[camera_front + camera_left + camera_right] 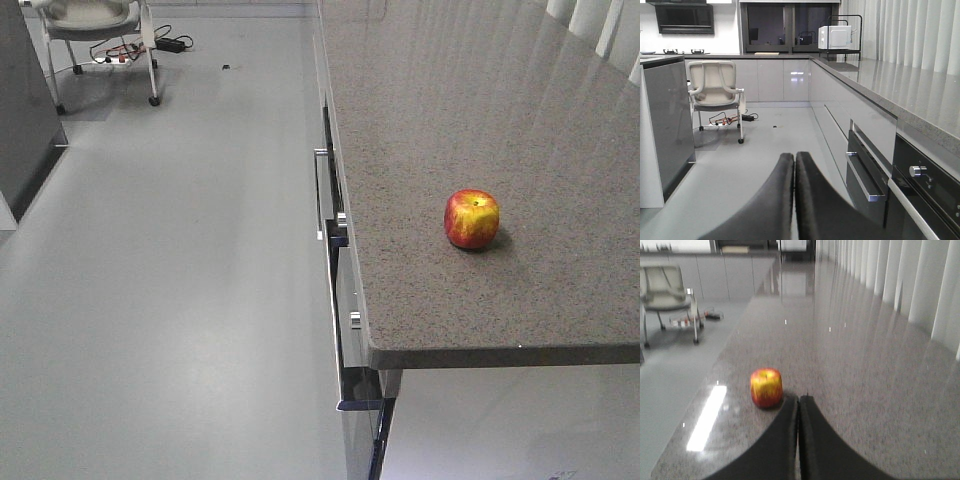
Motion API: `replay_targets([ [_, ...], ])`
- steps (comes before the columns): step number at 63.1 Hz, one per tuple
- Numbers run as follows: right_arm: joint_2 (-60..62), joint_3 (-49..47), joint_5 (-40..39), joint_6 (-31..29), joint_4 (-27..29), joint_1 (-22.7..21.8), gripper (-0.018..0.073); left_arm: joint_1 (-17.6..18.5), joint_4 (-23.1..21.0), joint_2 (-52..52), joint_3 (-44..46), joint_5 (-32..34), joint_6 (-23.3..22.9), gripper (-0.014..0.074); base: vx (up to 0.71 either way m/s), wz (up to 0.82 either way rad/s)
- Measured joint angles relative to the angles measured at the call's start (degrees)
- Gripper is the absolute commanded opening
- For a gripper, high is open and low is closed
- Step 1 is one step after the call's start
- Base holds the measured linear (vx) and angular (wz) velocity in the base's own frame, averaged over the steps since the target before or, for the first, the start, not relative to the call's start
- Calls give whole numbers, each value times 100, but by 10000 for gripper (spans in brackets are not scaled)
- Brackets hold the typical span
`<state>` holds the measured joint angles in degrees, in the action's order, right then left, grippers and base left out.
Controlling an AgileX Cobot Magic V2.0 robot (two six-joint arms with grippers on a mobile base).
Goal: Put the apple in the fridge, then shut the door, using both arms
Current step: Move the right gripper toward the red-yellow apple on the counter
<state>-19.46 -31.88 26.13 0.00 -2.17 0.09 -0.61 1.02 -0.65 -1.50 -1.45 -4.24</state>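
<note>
On counter [500, 100], apple [472, 220] sits just beyond clenched R pincer [799, 399]; L pincer [794, 156] clenched too

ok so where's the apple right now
The apple sits on the grey counter, toward its near left corner in the front view. In the right wrist view it is just ahead and left of the shut right gripper.

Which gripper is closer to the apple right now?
The right gripper: the apple sits on the counter just left of its closed fingertips. The left gripper looks along the floor, no apple in its view.
</note>
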Motion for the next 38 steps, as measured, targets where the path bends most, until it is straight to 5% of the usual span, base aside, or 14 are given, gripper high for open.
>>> replay_targets([
  [11, -977, -707, 907, -98, 0, 0, 119, 0, 0, 0, 0, 0, 0, -6, 0, 0],
  [28, -2181, -1060, 1353, -441, 0, 0, 582, 0, 0, 0, 0, 0, 0, -6, 0, 0],
  [38, -2891, -1073, 1347, -654, 18, 0, 701, 0, 0, 0, 0, 0, 0, -6, 0, 0],
])
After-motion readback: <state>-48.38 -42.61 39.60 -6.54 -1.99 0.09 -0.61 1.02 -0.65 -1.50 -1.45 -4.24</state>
